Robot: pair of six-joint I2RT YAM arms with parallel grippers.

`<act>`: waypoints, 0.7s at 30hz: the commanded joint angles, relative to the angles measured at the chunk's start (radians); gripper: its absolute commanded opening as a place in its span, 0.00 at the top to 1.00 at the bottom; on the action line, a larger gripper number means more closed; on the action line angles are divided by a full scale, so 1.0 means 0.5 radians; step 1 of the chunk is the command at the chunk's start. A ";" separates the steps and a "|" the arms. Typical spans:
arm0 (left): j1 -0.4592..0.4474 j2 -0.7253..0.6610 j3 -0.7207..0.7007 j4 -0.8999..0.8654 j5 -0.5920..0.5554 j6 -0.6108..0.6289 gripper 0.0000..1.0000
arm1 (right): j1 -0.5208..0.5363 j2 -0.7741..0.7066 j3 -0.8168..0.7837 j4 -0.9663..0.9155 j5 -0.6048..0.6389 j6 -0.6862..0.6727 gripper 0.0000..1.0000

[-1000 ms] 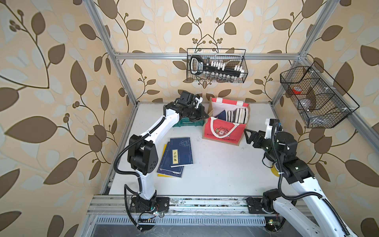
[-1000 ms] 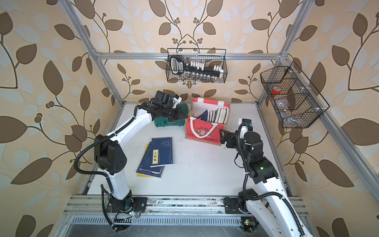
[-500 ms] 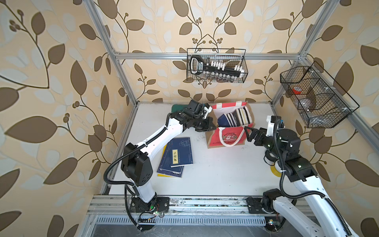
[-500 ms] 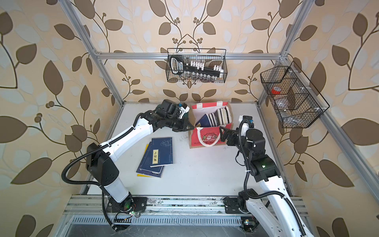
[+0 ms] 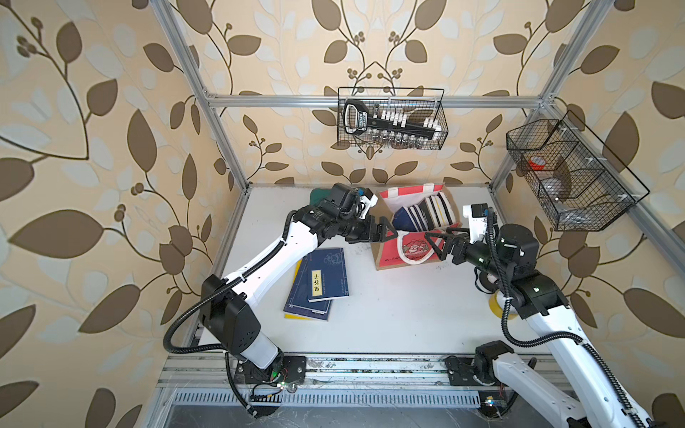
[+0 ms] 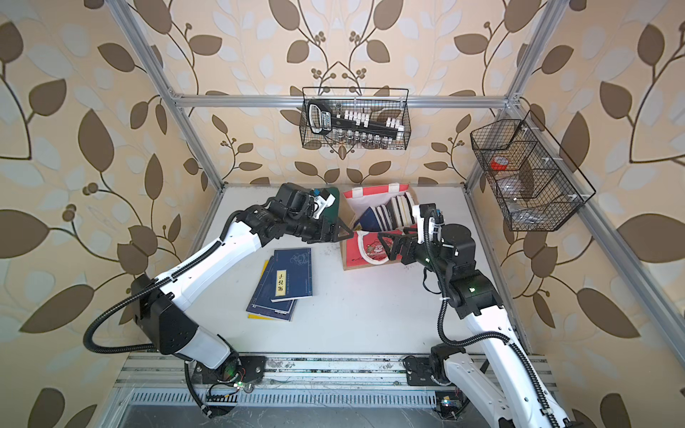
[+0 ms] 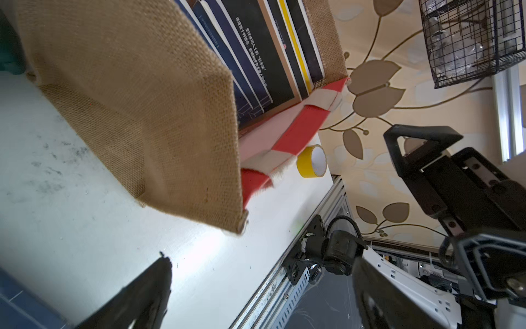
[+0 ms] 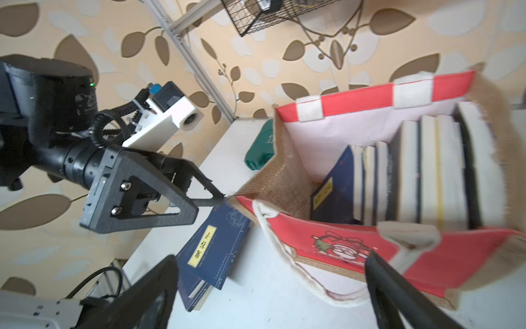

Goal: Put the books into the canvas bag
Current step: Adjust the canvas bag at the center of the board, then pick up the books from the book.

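The canvas bag [image 5: 387, 254] [image 6: 356, 259] stands open at the back of the table, turned at an angle, with several books [image 5: 426, 215] [image 8: 427, 176] upright inside. A small stack of navy books [image 5: 326, 281] [image 6: 287, 283] over a yellow one lies flat on the table to its left. My left gripper [image 5: 387, 232] [image 7: 262, 284] is open, its tip at the bag's near left corner, with nothing between its fingers. My right gripper [image 5: 432, 246] [image 8: 270, 284] is open just in front of the bag's red front panel and rope handle [image 8: 284, 256].
A green case [image 5: 318, 194] [image 8: 260, 151] lies behind the left arm at the back. Two black wire baskets hang on the back wall [image 5: 393, 118] and the right wall [image 5: 571, 174]. A yellow tape roll [image 7: 311, 161] sits by the table's right edge.
The left arm drew back a little by the bag's left corner and its gripper went from shut to open. The bag has turned and shifted right. The right gripper moved closer to the bag.
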 commanded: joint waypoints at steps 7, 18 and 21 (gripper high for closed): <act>0.458 -0.498 -0.498 -0.173 -0.178 -0.044 0.01 | 0.835 0.230 -0.137 0.262 0.389 0.123 0.01; 0.721 -0.685 -0.892 -0.354 -0.475 -0.099 0.01 | 1.272 0.867 -0.109 0.570 0.657 0.219 0.01; 0.800 -0.685 -0.976 -0.329 -0.472 -0.127 0.01 | 1.278 0.995 -0.086 0.560 0.730 0.220 0.01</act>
